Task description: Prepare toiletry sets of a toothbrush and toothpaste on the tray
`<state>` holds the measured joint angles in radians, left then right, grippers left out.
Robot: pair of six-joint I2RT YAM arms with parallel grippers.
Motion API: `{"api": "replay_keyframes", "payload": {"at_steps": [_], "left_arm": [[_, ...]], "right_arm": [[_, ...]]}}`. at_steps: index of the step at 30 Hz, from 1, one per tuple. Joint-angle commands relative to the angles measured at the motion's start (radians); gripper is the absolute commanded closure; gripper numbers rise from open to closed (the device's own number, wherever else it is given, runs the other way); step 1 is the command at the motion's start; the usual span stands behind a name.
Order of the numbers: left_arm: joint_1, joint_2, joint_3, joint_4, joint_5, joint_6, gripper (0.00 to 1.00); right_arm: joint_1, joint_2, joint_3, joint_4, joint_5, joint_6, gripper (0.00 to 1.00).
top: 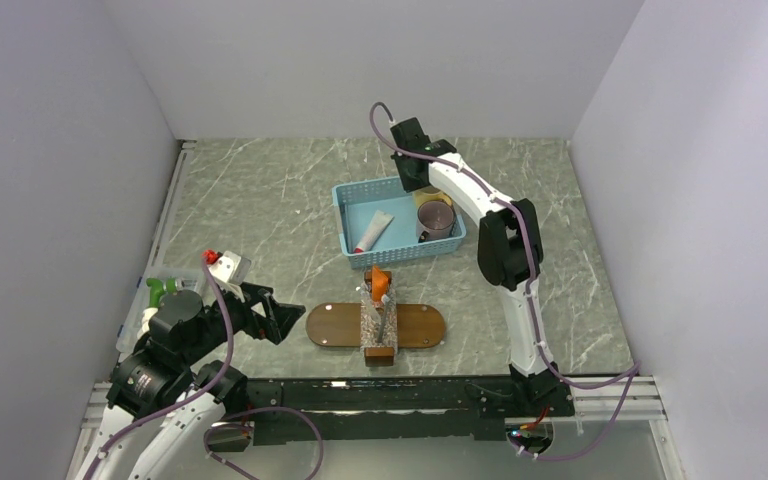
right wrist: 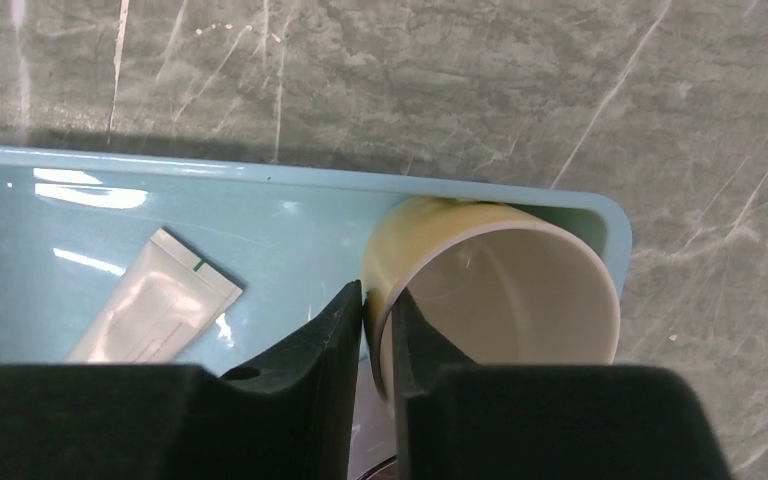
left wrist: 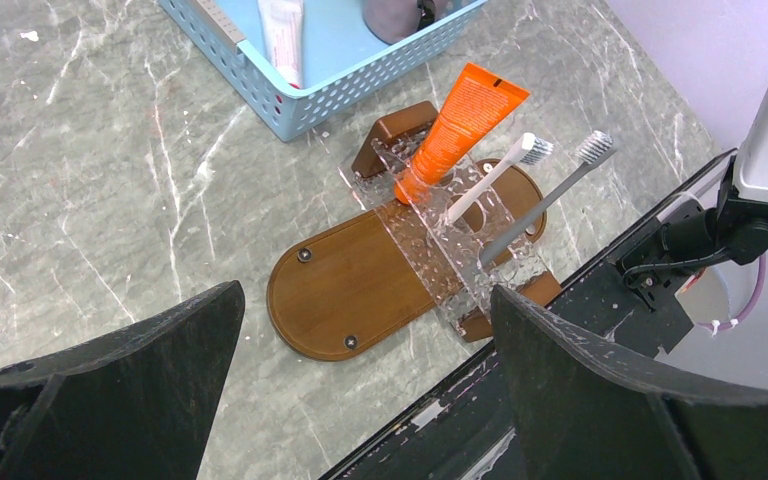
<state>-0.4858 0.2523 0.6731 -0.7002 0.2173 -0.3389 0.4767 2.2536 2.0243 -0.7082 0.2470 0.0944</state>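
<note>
The tray [top: 335, 326] lies at the lower centre of the top view, close to the near table edge. A clear holder [left wrist: 440, 250] sits across it. The toothpaste [left wrist: 455, 125] stands in the holder, cap down and leaning towards the basket [top: 345, 215]. Beside it in the left wrist view, two toothbrushes [left wrist: 490, 178], one white and one grey, lean in the same holder with their heads up. So we judge that at least one set is already in place on the tray.

The basket sits just above the tray in the top view. It holds a white tube [top: 372, 232] on its left side and a grey cup [top: 436, 220] on its right. A cream cup [right wrist: 520, 290] stands in the corner above the grey one.

The right gripper [right wrist: 378, 305] reaches into that corner. In its wrist view, one finger is inside the cream cup and the other outside, closed on the cup's wall. The left gripper [top: 288, 322] hangs at the lower left of the top view, jaws spread wide and holding nothing, aimed at the tray.

What is left, as we read it, is the white tube, probably a second toothpaste. We cannot tell whether the cups belong to the sets, and we see no spare toothbrush in the basket.
</note>
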Motion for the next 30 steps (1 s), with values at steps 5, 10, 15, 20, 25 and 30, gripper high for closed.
{"api": "replay_keyframes", "payload": {"at_steps": [5,10,15,20,25,30], "left_arm": [[0.0,0.007,-0.004,0.031,-0.013,-0.015,0.01],[0.0,0.004,-0.004,0.03,-0.014,-0.015,0.01],[0.0,0.0,-0.004,0.031,-0.013,-0.015,0.01],[0.0,-0.005,-0.004,0.031,-0.017,-0.017,0.01],[0.0,-0.011,-0.005,0.031,-0.014,-0.015,0.01],[0.0,-0.015,-0.005,0.031,-0.016,-0.016,0.01]], "right_arm": [[-0.01,0.009,0.066,-0.011,0.001,-0.044,0.9],[-0.011,-0.017,0.055,0.011,0.017,-0.066,1.0],[-0.009,-0.067,0.072,0.011,0.035,-0.081,1.0],[-0.008,-0.144,0.078,0.017,0.065,-0.083,1.0],[-0.001,-0.22,0.085,0.007,0.076,-0.082,1.0],[0.017,-0.303,0.077,-0.019,0.098,-0.085,1.0]]}}
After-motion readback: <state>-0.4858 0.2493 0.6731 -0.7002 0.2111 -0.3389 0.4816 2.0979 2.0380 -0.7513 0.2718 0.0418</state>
